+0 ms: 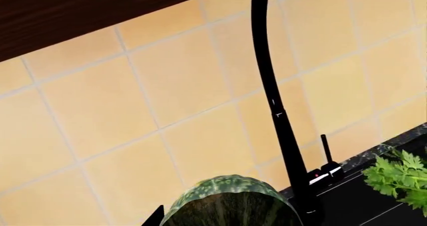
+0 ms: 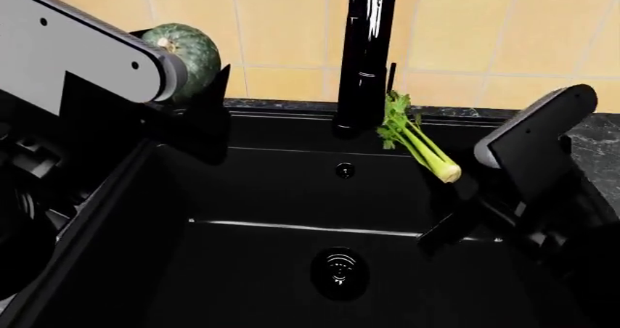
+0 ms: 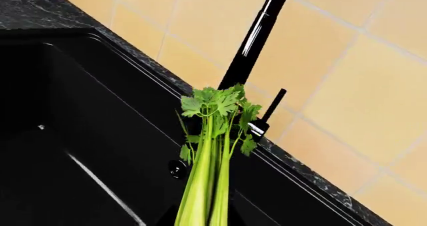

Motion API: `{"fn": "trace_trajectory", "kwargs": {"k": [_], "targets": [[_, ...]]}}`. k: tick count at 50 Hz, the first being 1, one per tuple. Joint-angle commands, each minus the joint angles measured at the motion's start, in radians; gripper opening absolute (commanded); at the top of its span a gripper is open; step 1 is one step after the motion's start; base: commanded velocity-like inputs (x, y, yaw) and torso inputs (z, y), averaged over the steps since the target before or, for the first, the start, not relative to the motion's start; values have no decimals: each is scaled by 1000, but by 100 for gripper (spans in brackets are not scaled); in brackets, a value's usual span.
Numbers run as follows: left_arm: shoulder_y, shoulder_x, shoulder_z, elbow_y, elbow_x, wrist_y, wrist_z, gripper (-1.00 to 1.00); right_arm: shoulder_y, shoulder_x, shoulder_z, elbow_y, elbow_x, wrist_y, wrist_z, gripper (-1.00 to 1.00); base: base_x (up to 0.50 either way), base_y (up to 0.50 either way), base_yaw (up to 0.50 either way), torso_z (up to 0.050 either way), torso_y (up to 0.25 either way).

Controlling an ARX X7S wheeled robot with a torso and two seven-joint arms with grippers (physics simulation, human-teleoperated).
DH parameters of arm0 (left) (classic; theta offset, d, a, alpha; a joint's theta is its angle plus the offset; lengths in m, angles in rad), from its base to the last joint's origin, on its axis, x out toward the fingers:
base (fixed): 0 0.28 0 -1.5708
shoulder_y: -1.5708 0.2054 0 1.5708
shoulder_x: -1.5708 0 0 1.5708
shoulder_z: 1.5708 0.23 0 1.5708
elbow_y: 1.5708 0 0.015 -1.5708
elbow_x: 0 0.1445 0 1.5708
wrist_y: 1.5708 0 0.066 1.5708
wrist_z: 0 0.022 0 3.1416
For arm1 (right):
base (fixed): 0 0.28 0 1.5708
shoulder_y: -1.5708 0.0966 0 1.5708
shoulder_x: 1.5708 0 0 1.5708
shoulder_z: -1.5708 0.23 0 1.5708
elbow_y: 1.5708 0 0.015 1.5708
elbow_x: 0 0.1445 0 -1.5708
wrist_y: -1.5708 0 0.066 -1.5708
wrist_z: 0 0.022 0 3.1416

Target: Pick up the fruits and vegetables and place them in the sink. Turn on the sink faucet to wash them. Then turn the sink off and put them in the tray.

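In the left wrist view, the top of the dark-green squash (image 1: 230,202) fills the lower edge, very close to the camera, with one black finger tip (image 1: 155,217) showing beside it. Behind it the black faucet (image 1: 275,106) rises in front of the tiled wall (image 1: 133,111), and its small lever (image 1: 326,153) stands up near the base. Some celery leaves (image 1: 400,178) show at the edge, over the dark sink.

In the head view, the left gripper (image 2: 199,99) is closed around the squash (image 2: 186,51) and holds it in the air above the back left corner of the sink (image 2: 242,190). The right gripper (image 2: 455,212) holds the celery (image 2: 419,143) by its pale lower end; the bunch is tilted, with its leaves toward the faucet (image 2: 364,52). The celery is above the right side of the basin, not touching its floor. The round drain (image 2: 339,270) lies on the floor of the basin, and a small overflow hole (image 2: 344,170) is in the back wall.

In the right wrist view, the celery (image 3: 210,156) stretches away from the camera, with its leaves in front of the faucet (image 3: 257,36) and the lever (image 3: 272,106). The gripper fingers are not clear here. The speckled counter (image 3: 40,6) runs along the sink rim.
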Motion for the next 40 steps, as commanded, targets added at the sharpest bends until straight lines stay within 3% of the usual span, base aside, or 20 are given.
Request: {"fn": "trace_trajectory", "kwargs": {"k": [1,9,24,40], "targets": [[12,-3,-3,4,7,18,-4,-100,-34,74,-176,-26,-238,-175,-257,-100,0,0,0,0,0],[21,-4,2,2,22,27,6,-100,-91,115,-246,-31,-333,-308,-378,-100,0,0,0,0,1],[37,-1,19,5,49,38,19,-100,-89,83,-418,38,-501,-334,-465,-100,0,0,0,1,1],[46,5,42,-1,79,45,35,-100,96,-86,-502,111,-443,-4,-464,-100,0,0,0,0,1]]}}
